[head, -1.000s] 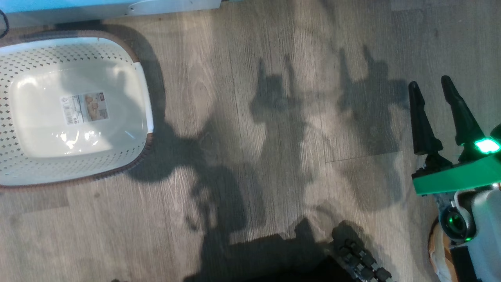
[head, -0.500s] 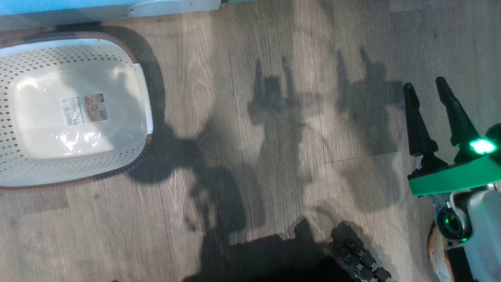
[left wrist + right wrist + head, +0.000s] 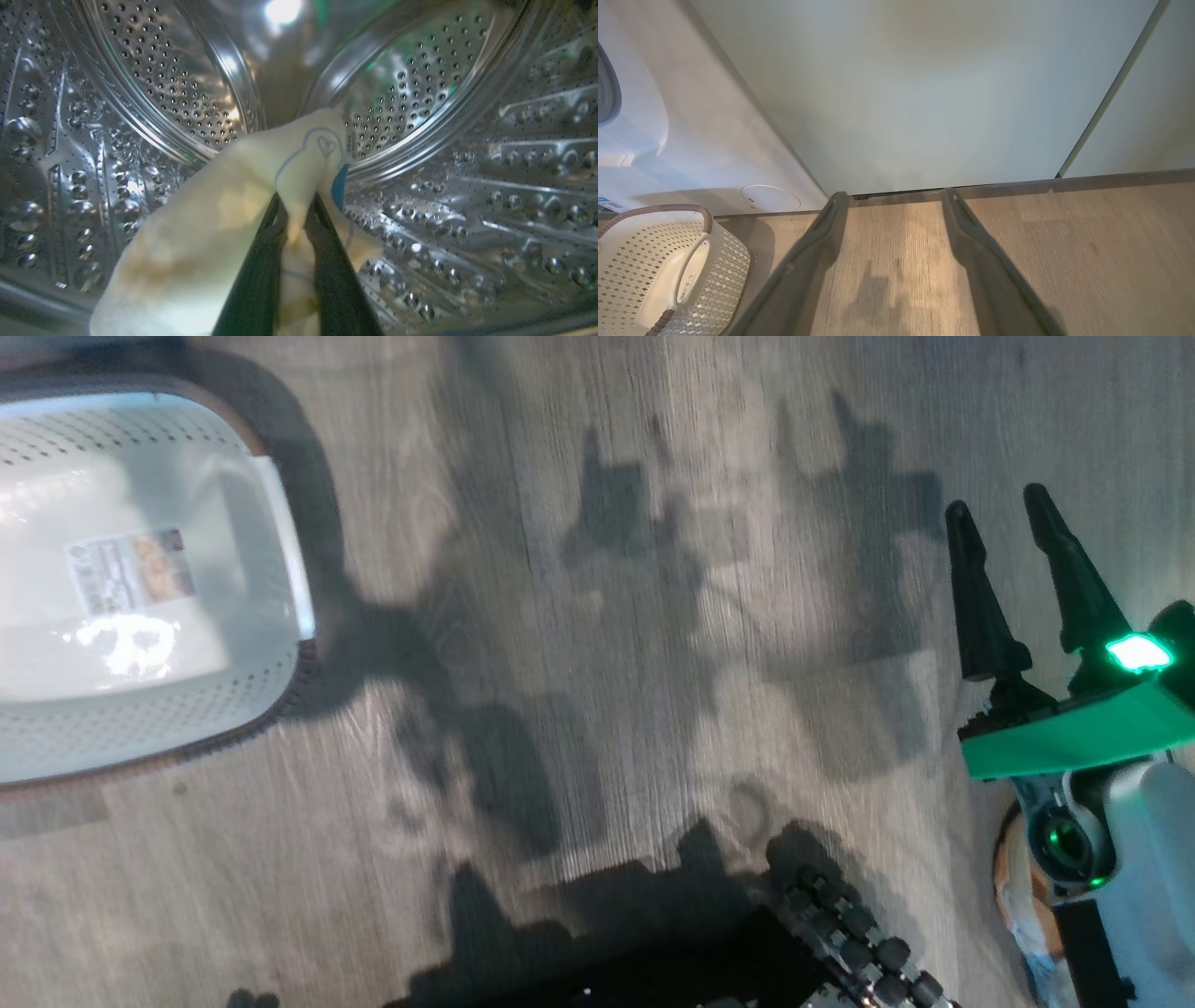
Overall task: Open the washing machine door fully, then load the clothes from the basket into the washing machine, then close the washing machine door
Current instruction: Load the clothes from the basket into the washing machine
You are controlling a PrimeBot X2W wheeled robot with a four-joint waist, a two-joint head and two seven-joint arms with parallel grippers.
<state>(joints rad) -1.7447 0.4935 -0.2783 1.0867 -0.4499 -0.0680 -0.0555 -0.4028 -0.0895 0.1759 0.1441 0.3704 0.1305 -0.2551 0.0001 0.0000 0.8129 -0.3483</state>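
The head camera has swung, sliding the empty basket toward the view's left, as the left gripper pinches the clothes, seemingly soft, light and best held by a bunched fold, inside the drum; the right gripper hangs spread and empty.

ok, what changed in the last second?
The head camera swung: everything in its view slid left and blurred, so the basket did not itself move. It stays empty on the floor. The right pincer stays open, holding nothing. No earlier wrist pictures; now the left pincer is shut on a cream garment inside the drum.
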